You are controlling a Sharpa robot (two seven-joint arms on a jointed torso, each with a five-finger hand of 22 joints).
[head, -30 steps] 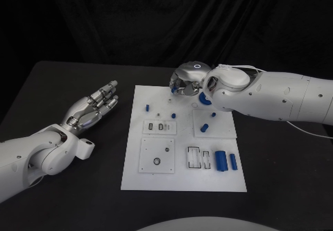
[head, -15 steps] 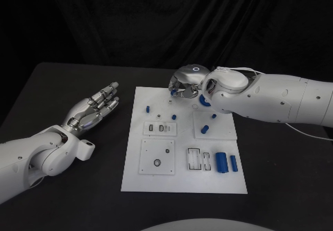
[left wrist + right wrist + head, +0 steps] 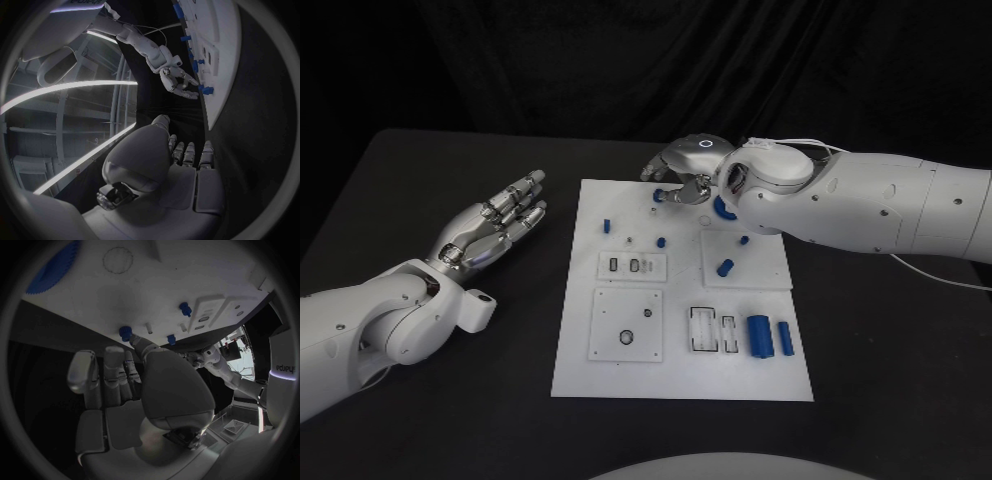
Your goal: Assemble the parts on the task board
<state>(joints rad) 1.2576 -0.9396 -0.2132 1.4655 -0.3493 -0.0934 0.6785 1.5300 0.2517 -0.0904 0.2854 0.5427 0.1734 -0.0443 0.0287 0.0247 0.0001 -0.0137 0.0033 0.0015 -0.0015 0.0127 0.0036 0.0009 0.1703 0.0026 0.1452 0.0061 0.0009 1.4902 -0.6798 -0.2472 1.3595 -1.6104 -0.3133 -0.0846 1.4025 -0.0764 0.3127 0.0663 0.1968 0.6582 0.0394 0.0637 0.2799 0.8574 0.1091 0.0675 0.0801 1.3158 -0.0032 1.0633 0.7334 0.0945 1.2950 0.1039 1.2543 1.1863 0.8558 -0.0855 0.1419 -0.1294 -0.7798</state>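
The white task board (image 3: 682, 300) lies in the middle of the table. My right hand (image 3: 684, 172) hovers over its far edge, fingers spread. Its thumb tip (image 3: 136, 341) touches a small blue peg (image 3: 125, 331) that stands on the board (image 3: 187, 270); the other fingers stay off it. The same peg (image 3: 656, 197) sits just under the hand in the head view. A blue gear (image 3: 723, 206) lies beside the right wrist. My left hand (image 3: 496, 220) rests open, palm sideways, left of the board, holding nothing.
More blue parts lie on the board: a peg (image 3: 606, 224), a small one (image 3: 661, 241), a cylinder (image 3: 724, 266), and two long pieces (image 3: 759, 335) at the near right. Recessed plates (image 3: 627, 322) sit on the near left. Black table surrounds the board.
My right hand has uncurled its fingers and shifted slightly, leaving the small blue peg showing on the board beneath it. The left arm has not moved.
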